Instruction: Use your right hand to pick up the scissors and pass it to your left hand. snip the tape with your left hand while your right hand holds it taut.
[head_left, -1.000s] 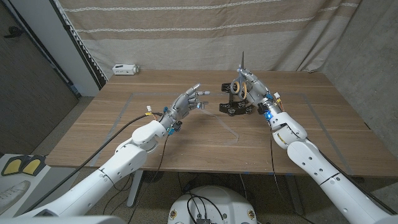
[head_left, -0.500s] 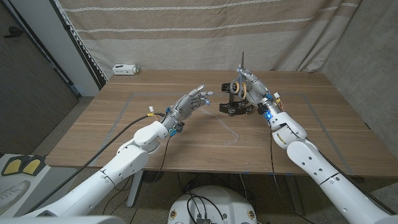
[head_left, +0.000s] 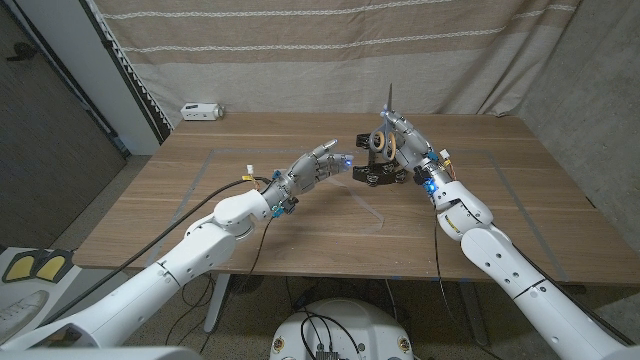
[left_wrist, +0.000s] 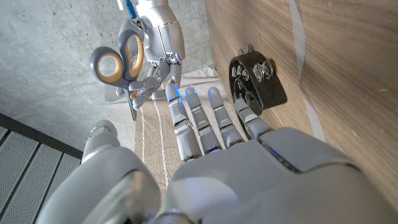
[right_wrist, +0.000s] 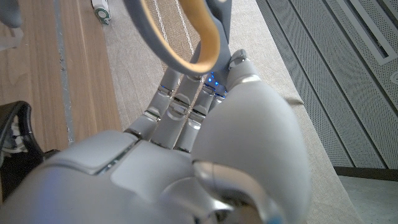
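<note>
Nearest the robot, both arms are reaching in over the front edge of the wooden bench (head_left: 300, 235), the left one stretching forward and across toward the right one. At its end the left hand (head_left: 316, 165) is hanging above the bench with nothing in it, its fingers (left_wrist: 198, 121) extended fairly straight and slightly apart, pointing at the right hand and stopping just short of it.

Just beyond those fingertips, the right hand (head_left: 398, 137) is holding the scissors (head_left: 384, 130) up off the bench. Its fingers are gripping the grey, yellow-lined handles, whose loops are facing the left hand, and the blades are pointing straight up past the right hand's fingertips. From the left wrist, the scissors (left_wrist: 119, 59) are showing just past the left hand's fingertips, apart from them. From the right wrist, one handle loop (right_wrist: 180, 34) is curving over the right hand's curled fingers (right_wrist: 180, 102).

Directly below the right hand, a black tambourine is sitting on the bench, close under the scissors' handles; whether the hand is touching it I cannot tell. Faint pale lines (head_left: 205, 165) are marking a rectangle on the bench around both hands.

Well beyond the left hand, near the bench's far edge, a small white device (head_left: 202, 111) is lying in front of a striped beige curtain (head_left: 320, 50).
</note>
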